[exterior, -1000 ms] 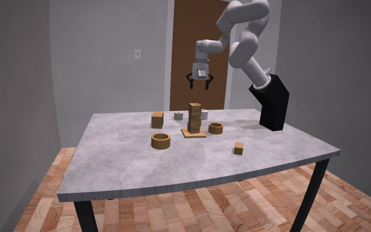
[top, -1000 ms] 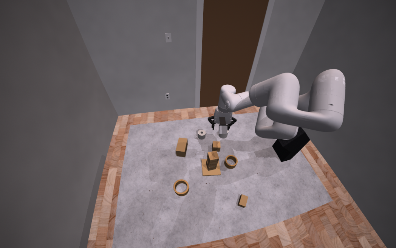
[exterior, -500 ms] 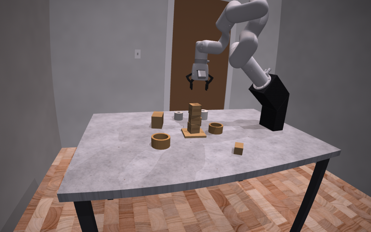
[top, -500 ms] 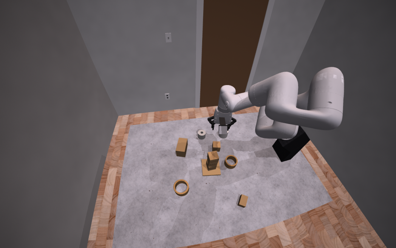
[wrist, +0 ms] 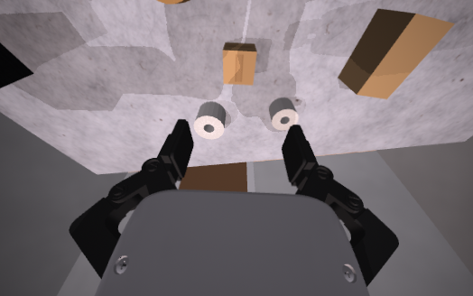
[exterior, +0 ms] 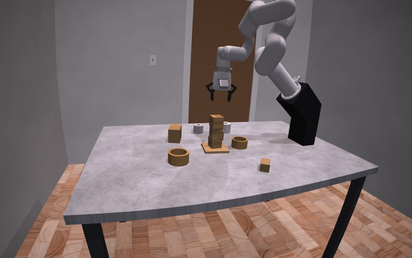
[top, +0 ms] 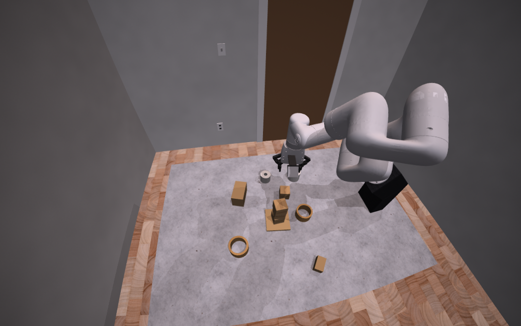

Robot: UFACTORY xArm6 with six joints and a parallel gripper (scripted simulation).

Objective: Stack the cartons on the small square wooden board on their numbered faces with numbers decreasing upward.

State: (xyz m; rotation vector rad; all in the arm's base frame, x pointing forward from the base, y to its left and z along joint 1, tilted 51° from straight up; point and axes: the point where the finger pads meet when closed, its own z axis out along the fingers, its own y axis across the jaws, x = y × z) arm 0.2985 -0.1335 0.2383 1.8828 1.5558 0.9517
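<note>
Six loose things stand around the small square wooden board [top: 271,226] [exterior: 209,150], besides the cartons. Nearest the exterior camera, a small wooden block [top: 319,264] [exterior: 264,167] sits at front right, well apart from the board. A larger wooden ring [top: 238,255] [exterior: 178,158] lies at front left, and a smaller wooden ring [top: 303,218] [exterior: 239,145] [wrist: 173,1] lies near the board's right side, apart from it. Farther back, a tall wooden box [top: 239,193] [exterior: 174,135] [wrist: 397,54] stands to the left. Beyond it come a left grey cylinder [top: 265,180] [exterior: 198,130] [wrist: 284,113] and a right grey cylinder [top: 293,179] [exterior: 227,128] [wrist: 208,117], both with holed tops, toward the table's far edge. The black pedestal [top: 371,200] [exterior: 302,127] [wrist: 11,68] occupies the right side.

On the table [top: 192,269] [exterior: 137,188] [wrist: 149,149], broad room runs from the board to the near edge, between the larger ring and small block. Less space separates the board from the smaller ring.

Three cartons form an upright column [top: 279,211] [exterior: 216,130] on the board, their sides slightly out of line. The fourth carton [top: 284,192] [exterior: 223,135] [wrist: 239,68] rests on the table just behind, mostly hidden in the exterior view. Farthest back and well above the table, the gripper [top: 290,169] [exterior: 220,100] [wrist: 238,134] hangs wide open, holding nothing, its fingers apart from every carton. The numbered faces cannot be seen.

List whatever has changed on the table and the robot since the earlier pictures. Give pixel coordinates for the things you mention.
The arm's [top: 367,119] [exterior: 270,13] upper bends have shifted slightly toward the picture's upper left in the top view. The pincer [top: 290,169] [exterior: 220,100] [wrist: 238,134] has come down a touch in the exterior view. Nothing was taken hold of or let go: it stays open. The stack [top: 280,209] [exterior: 216,127] and board [top: 284,226] [exterior: 223,150] look unmoved.
</note>
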